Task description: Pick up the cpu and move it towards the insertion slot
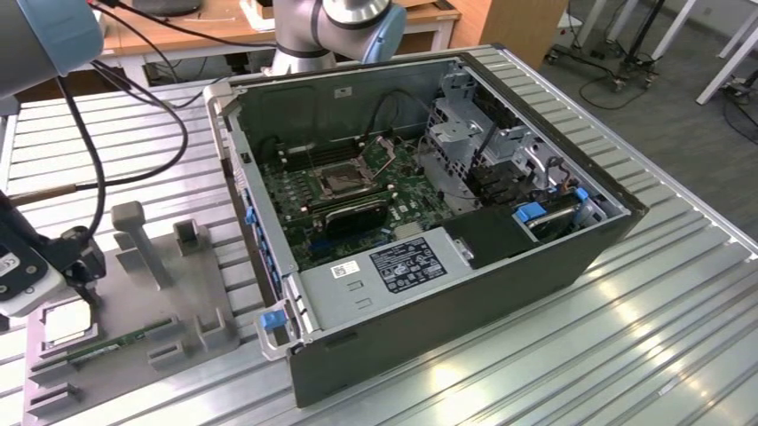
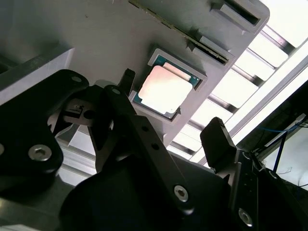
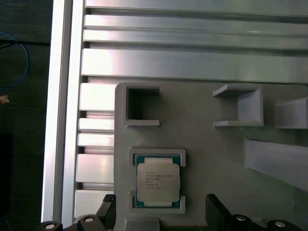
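Note:
The cpu [image 3: 158,182], a flat square chip with a silvery top and a teal rim, lies in a shallow square pocket of a grey holder plate [image 3: 202,139]. In the second wrist view the cpu [image 2: 163,91] sits between and beyond my two black fingers [image 2: 219,139], which stand wide apart and touch nothing. My gripper [image 1: 81,284] hangs open just above the cpu [image 1: 66,319] at the exterior view's left. The insertion slot [image 1: 343,177], a dark square socket in a silver frame, sits on the motherboard inside the open computer case [image 1: 474,293], far from the gripper.
The grey holder plate [image 1: 154,293] carries upright posts [image 1: 130,240] and a thin green memory stick [image 1: 119,344]. The case's walls rise around the motherboard. Black cables [image 1: 83,151] hang from the arm at the left. The table top is ribbed aluminium [image 1: 663,337].

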{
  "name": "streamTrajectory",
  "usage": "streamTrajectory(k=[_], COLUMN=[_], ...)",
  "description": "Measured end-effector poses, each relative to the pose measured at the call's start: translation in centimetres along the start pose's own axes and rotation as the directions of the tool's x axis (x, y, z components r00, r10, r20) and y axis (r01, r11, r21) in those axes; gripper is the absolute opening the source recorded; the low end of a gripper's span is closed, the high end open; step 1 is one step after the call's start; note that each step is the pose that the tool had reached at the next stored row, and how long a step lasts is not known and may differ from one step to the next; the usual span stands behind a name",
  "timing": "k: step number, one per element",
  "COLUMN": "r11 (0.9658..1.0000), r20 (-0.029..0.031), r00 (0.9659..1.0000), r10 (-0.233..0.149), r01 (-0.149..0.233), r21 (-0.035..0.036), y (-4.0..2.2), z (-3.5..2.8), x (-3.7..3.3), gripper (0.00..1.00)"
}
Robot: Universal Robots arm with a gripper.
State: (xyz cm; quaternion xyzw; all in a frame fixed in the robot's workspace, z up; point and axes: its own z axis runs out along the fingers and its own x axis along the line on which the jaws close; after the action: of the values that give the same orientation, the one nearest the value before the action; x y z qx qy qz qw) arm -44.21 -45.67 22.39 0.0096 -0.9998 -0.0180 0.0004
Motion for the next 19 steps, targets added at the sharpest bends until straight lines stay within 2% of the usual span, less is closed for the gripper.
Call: streamTrajectory(k=[8,19], r11=[1.0,1.0], r20=[-0.0002,-0.0002], r00=[1.0,1.0], r10=[0.0,0.0], r01=[0.0,0.0], r21=[0.0001,0.0002], y=[-0.02,-0.03], z=[0.57,0.72], x=[0.0,0.0], gripper=[0.82,0.82])
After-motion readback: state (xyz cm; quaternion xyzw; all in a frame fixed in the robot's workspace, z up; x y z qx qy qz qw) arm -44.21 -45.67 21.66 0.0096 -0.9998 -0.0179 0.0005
